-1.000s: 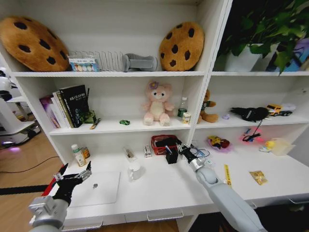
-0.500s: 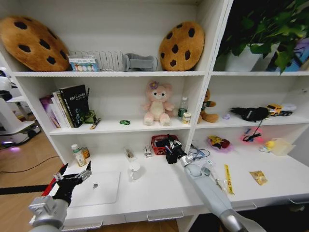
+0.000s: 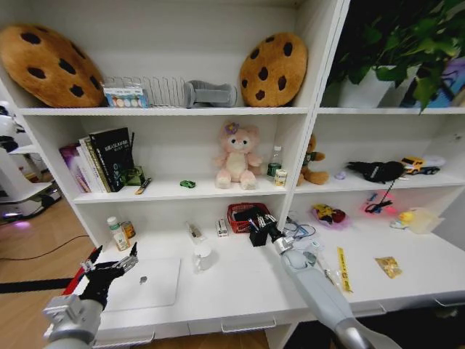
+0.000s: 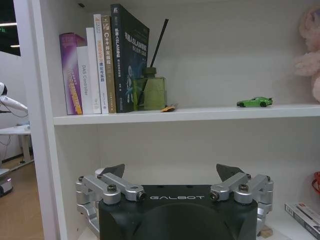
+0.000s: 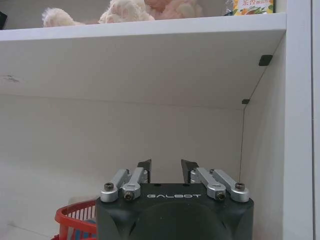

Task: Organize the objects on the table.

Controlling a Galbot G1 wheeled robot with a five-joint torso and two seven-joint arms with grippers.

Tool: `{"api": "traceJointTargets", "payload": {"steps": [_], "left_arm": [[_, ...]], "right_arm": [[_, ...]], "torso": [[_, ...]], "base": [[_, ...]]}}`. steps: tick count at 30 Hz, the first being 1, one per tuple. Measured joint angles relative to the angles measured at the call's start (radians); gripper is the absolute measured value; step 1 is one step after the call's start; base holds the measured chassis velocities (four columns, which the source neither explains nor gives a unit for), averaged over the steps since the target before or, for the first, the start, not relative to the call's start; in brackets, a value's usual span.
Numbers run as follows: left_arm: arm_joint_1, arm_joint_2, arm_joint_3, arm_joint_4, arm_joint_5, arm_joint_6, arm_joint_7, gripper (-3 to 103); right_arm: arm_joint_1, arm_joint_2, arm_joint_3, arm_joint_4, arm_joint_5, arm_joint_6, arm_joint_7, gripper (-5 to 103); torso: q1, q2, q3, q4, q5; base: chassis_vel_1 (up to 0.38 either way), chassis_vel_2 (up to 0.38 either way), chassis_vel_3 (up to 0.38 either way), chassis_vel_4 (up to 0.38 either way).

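A silver laptop [image 3: 145, 282] lies closed and flat at the left end of the long white table [image 3: 240, 287], with a white mug [image 3: 203, 256] standing just to its right. A tiny green toy car [image 3: 188, 184] sits on the shelf above, also visible in the left wrist view [image 4: 255, 102], and a small green can [image 3: 274, 169] stands beside a pink plush bear [image 3: 235, 155] on the same shelf.

The right gripper [image 3: 260, 226] reaches out over the back of the table, at the red basket [image 3: 245, 216] set against the shelf wall; its fingers [image 5: 144, 168] stand slightly apart with nothing between them. A black pen holder [image 3: 258, 236] sits just below the gripper, partly covered by it.

The left gripper [image 3: 109, 269] hangs at the table's left front corner, beside the laptop, its fingers [image 4: 112, 171] spread wide and empty.

Books [image 3: 105, 158] lean on the middle shelf next to a green diffuser bottle [image 4: 150, 91]. Two cookie-shaped cushions [image 3: 272, 69] rest on the top shelf, and small bottles [image 3: 120, 233] stand at the table's back left. A yellow ruler [image 3: 341, 262] lies to the right of the outstretched arm.
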Motion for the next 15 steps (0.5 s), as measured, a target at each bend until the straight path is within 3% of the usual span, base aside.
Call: {"api": "traceJointTargets", "payload": {"steps": [4,5,8,9,11,12,15], "left_arm": [[0.000,0.000,0.000,0.000,0.000,0.000,0.000,100],[0.000,0.000,0.000,0.000,0.000,0.000,0.000,100],[0.000,0.000,0.000,0.000,0.000,0.000,0.000,100],[0.000,0.000,0.000,0.000,0.000,0.000,0.000,100],[0.000,0.000,0.000,0.000,0.000,0.000,0.000,100],[0.000,0.000,0.000,0.000,0.000,0.000,0.000,100],[0.000,0.000,0.000,0.000,0.000,0.000,0.000,100]], "right_arm": [[-0.007,-0.012,0.000,0.019,0.019,-0.011,0.000,48],[-0.007,-0.012,0.000,0.019,0.019,-0.011,0.000,48],[-0.066,-0.072,0.002,0.144,0.037,-0.084,0.029,65],[-0.066,-0.072,0.002,0.144,0.037,-0.084,0.029,65],[-0.162,-0.135,0.012,0.300,0.032,-0.197,0.112,75],[-0.162,-0.135,0.012,0.300,0.032,-0.197,0.112,75],[-0.288,-0.180,0.040,0.487,0.027,-0.286,0.234,91]], "torso": [[0.000,0.000,0.000,0.0003,0.0001],[0.000,0.000,0.000,0.0003,0.0001],[0.000,0.000,0.000,0.0002,0.0001],[0.000,0.000,0.000,0.0002,0.0001],[0.000,0.000,0.000,-0.0003,0.0000],[0.000,0.000,0.000,-0.0003,0.0000],[0.000,0.000,0.000,0.0000,0.0001]], "base": [[0.000,0.000,0.000,0.000],[0.000,0.000,0.000,0.000],[0.000,0.000,0.000,0.000],[0.000,0.000,0.000,0.000],[0.000,0.000,0.000,0.000],[0.000,0.000,0.000,0.000],[0.000,0.000,0.000,0.000]]}}
